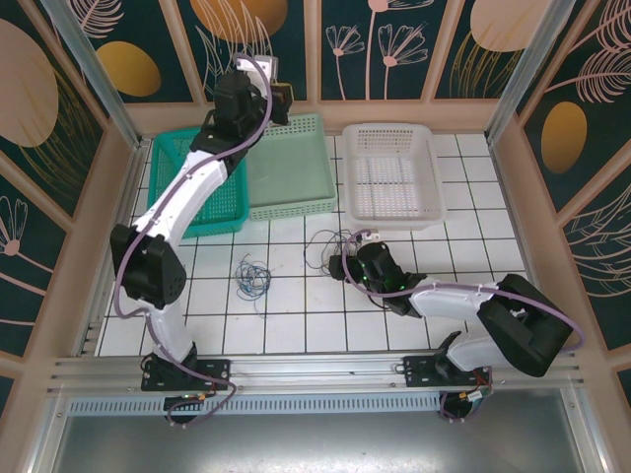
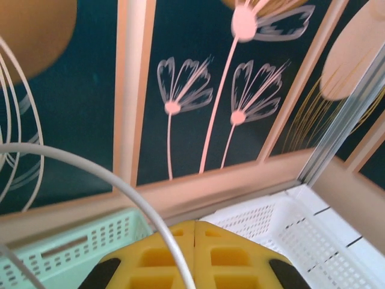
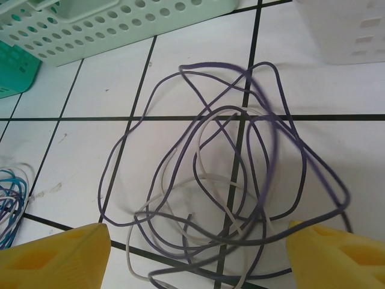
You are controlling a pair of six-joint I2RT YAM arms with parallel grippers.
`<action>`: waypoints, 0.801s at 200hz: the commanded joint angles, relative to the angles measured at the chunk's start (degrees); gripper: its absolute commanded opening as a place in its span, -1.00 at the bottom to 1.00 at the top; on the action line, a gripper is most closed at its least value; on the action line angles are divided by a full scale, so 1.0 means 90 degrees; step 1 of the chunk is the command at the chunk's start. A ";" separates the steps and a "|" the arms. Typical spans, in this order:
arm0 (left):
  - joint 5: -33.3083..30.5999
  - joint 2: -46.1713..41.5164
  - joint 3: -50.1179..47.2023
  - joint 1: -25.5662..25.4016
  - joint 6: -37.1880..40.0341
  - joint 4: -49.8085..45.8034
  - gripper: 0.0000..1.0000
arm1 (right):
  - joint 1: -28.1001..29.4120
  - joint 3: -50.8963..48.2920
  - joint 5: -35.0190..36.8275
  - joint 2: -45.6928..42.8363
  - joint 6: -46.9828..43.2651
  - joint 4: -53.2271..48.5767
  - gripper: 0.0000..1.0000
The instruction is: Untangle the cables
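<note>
On the tiled table [image 1: 296,305], my wide-open right gripper [image 3: 198,227] has several cables [image 3: 264,156] loose between its fingers mid-frame; the left gripper [image 2: 194,241] is closed.

A loose tangle of thin purple, dark and pale grey cables [image 3: 224,180] lies on the white tiled surface [image 3: 78,144], between the widely spread yellow fingers [image 3: 54,259] of the right pincer [image 3: 198,241]. A blue cable bundle [image 3: 9,201] sits at the left edge. Beyond stand a pale green basket [image 3: 120,24], a teal basket [image 3: 15,66] and a white basket [image 3: 343,30].
</note>
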 commanded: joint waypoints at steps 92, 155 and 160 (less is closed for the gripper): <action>-0.0166 0.0766 0.0236 -0.0049 -0.0172 -0.0101 -1.00 | -0.0129 -0.0449 0.0490 -0.0954 0.0035 -0.0335 0.57; 0.0089 0.1976 0.0949 0.0087 -0.0326 -0.0771 -0.98 | -0.0740 -0.0702 -0.0147 -0.1384 -0.0026 -0.0699 0.58; 0.0094 0.2051 0.0977 0.0105 -0.0341 -0.0838 -0.90 | -0.0776 -0.0702 -0.0213 -0.1386 -0.0051 -0.0685 0.58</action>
